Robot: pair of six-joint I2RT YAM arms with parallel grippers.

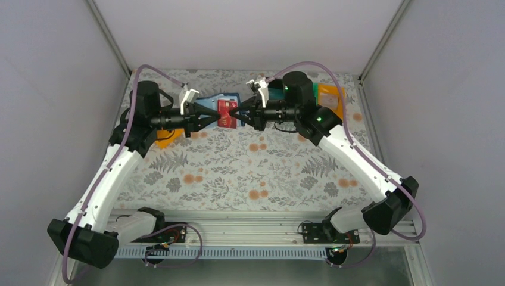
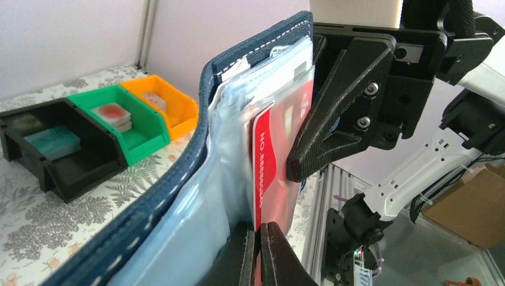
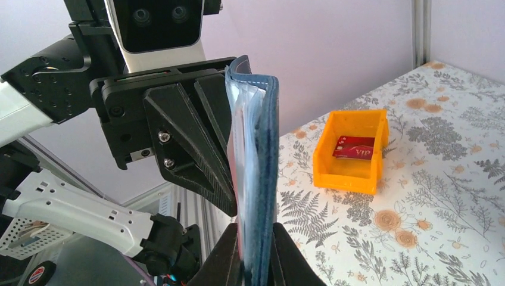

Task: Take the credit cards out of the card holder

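Note:
The navy card holder (image 1: 208, 102) hangs open above the back of the table between both arms. My right gripper (image 1: 233, 113) is shut on its edge, and in the right wrist view the card holder (image 3: 265, 149) stands upright between the right gripper (image 3: 257, 253) jaws. A red credit card (image 2: 265, 161) sticks out of the card holder's (image 2: 196, 161) pale blue slots. My left gripper (image 2: 257, 253) is shut on that card's near edge. From above, the left gripper (image 1: 214, 117) meets the red credit card (image 1: 225, 110) from the left. Other cards in the slots are hidden.
A black bin (image 2: 59, 155), a green bin (image 2: 128, 128) and an orange bin (image 2: 170, 104), each with cards inside, stand in a row at the back right. Another orange bin (image 3: 351, 152) holding a red card stands under the left arm (image 1: 168, 141).

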